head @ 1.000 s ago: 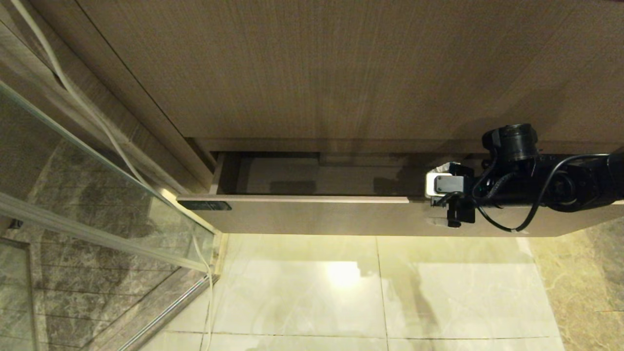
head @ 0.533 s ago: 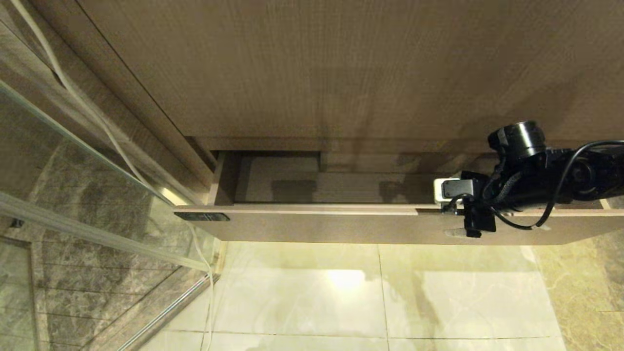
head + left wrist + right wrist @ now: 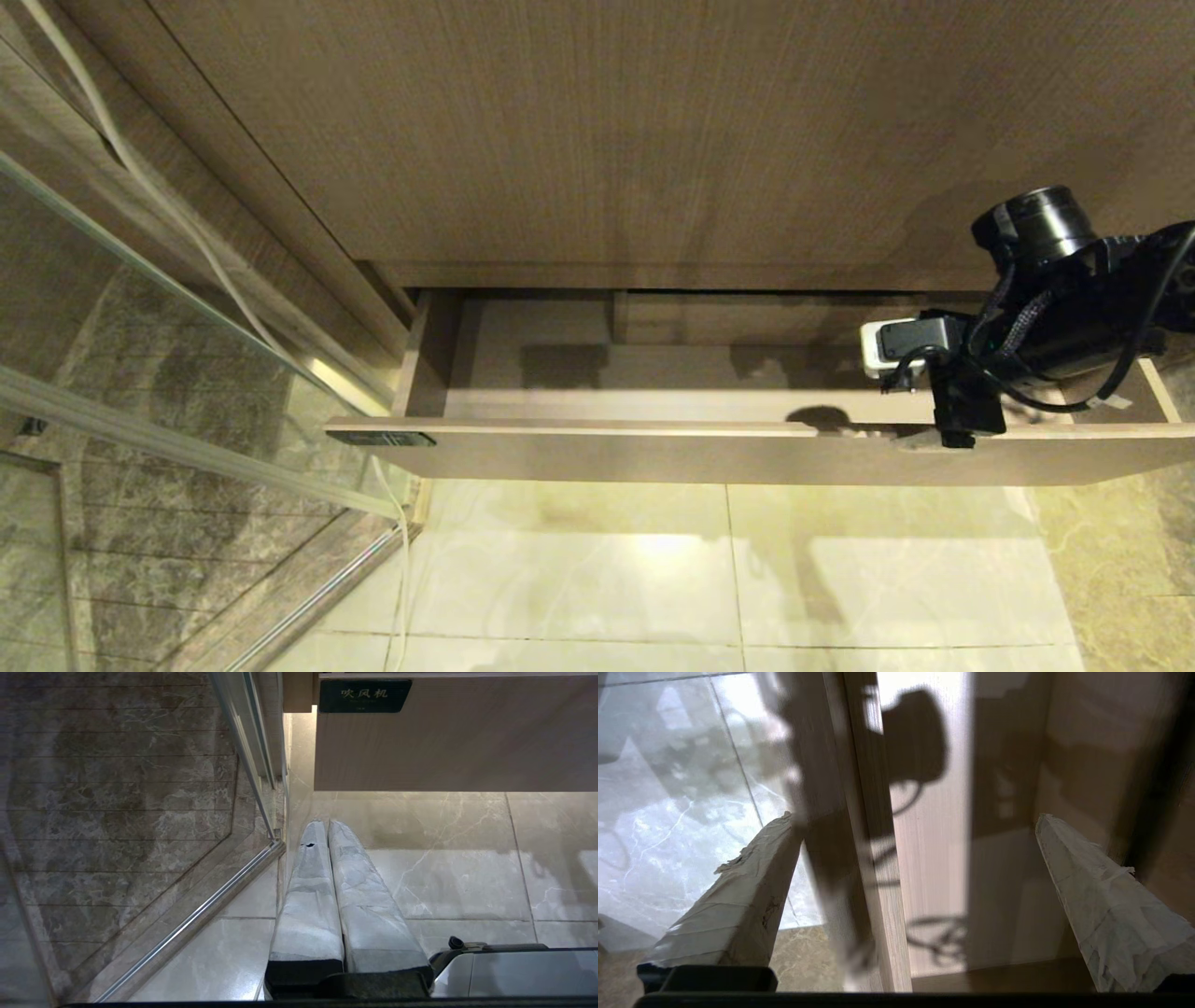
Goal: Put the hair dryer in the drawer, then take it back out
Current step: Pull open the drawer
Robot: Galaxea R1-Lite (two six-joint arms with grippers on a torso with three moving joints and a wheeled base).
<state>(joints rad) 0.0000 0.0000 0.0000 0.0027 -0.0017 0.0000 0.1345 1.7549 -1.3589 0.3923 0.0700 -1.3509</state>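
Observation:
The light wood-grain drawer [image 3: 653, 453] stands pulled out from under the tall panel, its pale inside bare where it shows. My right gripper [image 3: 957, 425] hangs over the drawer's right end, pointing down. In the right wrist view the right gripper [image 3: 914, 817] is open and straddles the drawer front [image 3: 873, 858]: one taped finger [image 3: 752, 882] is outside over the floor, the other [image 3: 1101, 905] inside. My left gripper [image 3: 326, 823] is shut on nothing, parked above the floor below the drawer's dark label [image 3: 364, 695]. The hair dryer is out of view.
A tall wood-grain panel [image 3: 653, 140] rises behind the drawer. A glass shower partition [image 3: 140, 373] with a metal rail [image 3: 187, 924] stands on the left, and a white cord [image 3: 233, 289] runs down beside it. Glossy marble floor tiles [image 3: 653, 579] lie in front.
The drawer has slid out toward me, showing more of its inside. My right gripper has come back with it, still open astride the front board.

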